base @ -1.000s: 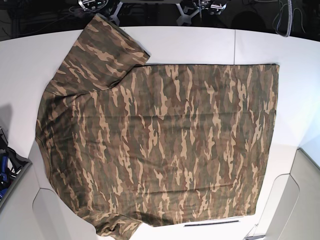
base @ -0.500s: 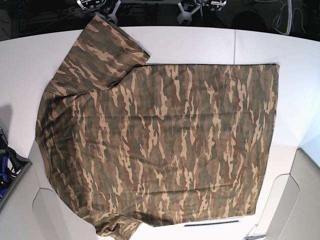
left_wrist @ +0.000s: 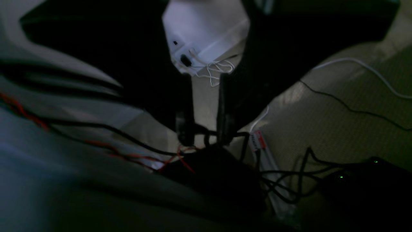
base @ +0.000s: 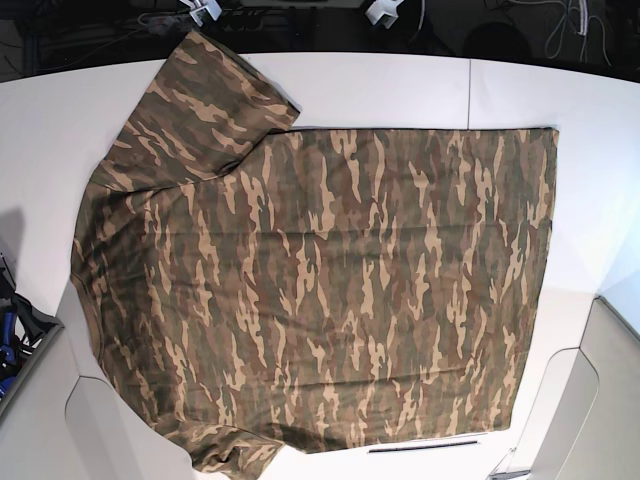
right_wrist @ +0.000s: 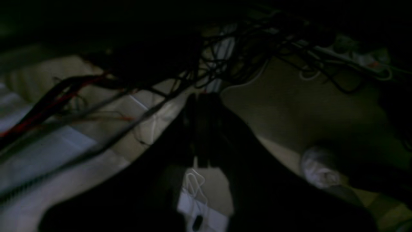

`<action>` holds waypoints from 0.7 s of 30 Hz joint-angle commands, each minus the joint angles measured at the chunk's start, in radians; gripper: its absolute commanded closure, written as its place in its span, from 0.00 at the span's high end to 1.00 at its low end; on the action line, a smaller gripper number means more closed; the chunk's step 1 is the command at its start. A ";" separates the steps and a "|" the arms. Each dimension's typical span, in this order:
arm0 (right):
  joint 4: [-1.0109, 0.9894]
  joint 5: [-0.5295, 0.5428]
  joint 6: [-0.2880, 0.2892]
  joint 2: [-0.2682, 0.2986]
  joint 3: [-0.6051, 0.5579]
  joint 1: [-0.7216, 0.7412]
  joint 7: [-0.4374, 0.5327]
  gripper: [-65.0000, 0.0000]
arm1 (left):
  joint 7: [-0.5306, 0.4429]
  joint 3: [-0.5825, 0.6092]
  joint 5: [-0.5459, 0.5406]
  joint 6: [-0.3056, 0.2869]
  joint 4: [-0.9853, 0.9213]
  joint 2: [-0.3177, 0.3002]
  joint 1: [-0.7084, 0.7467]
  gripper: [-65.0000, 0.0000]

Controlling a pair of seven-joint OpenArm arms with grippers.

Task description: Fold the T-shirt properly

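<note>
The T-shirt [base: 320, 290], in tan, olive and brown camouflage, lies spread flat on the white table [base: 400, 90]. Its hem is at the right, and its two sleeves are at the upper left [base: 210, 100] and lower left [base: 230, 455]. Neither gripper is over it. In the left wrist view my left gripper [left_wrist: 205, 129] hangs off the table above the floor, its dark fingers [left_wrist: 185, 125] apart with nothing between them. In the dim right wrist view my right gripper [right_wrist: 202, 103] also points at the floor, with its fingers pressed together and empty.
A dark bin with blue parts [base: 15, 335] sits at the table's left edge. Small white arm parts [base: 205, 10] show at the far edge. Tangled cables [left_wrist: 289, 180] and a power strip [right_wrist: 360, 58] lie on the floor below the grippers.
At the far edge of the base view the arm parts have shifted back, mostly out of frame. The T-shirt has not moved.
</note>
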 commanded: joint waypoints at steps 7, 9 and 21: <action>0.199 0.160 0.108 0.098 0.001 -0.165 0.010 0.00 | 0.011 -0.211 -0.024 -0.027 0.208 -0.007 0.174 0.24; 0.270 0.195 0.108 0.126 0.001 -0.209 0.010 0.00 | 0.027 -0.275 -0.027 -0.027 0.275 -0.007 0.217 0.24; 0.742 0.326 0.108 0.273 0.001 -0.409 -0.041 0.00 | 0.113 -0.520 -0.133 -0.027 0.667 -0.008 0.433 0.24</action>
